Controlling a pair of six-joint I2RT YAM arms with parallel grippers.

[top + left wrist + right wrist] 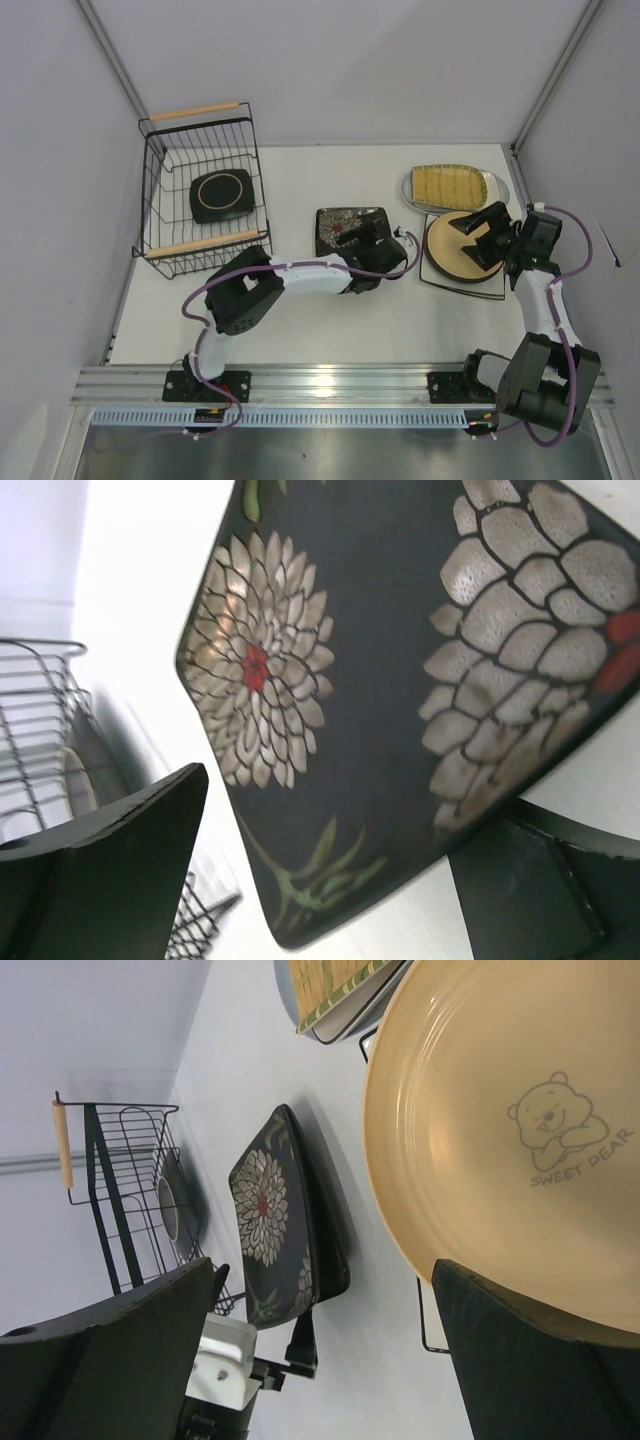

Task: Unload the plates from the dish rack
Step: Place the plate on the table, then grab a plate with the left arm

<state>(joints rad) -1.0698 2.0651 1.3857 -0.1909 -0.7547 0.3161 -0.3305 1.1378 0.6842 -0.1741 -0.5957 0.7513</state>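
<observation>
Plainly, the dark plate (222, 195) in the dish rack (158, 205) lies upper left of the wide-open, nearer left gripper (369, 239).

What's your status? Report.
Left gripper jaws open at floral plate on table. Right gripper jaws open over tan plate. One dark plate in dish rack, nothing on top of it.

**One readable caption on a plate**

In the right wrist view, right of centre, the tan plate (470, 1150) carries a grey outline drawing of a bear (552, 1120). The words "SWEET BEAR" are printed beneath it. No other text is legible.
</observation>
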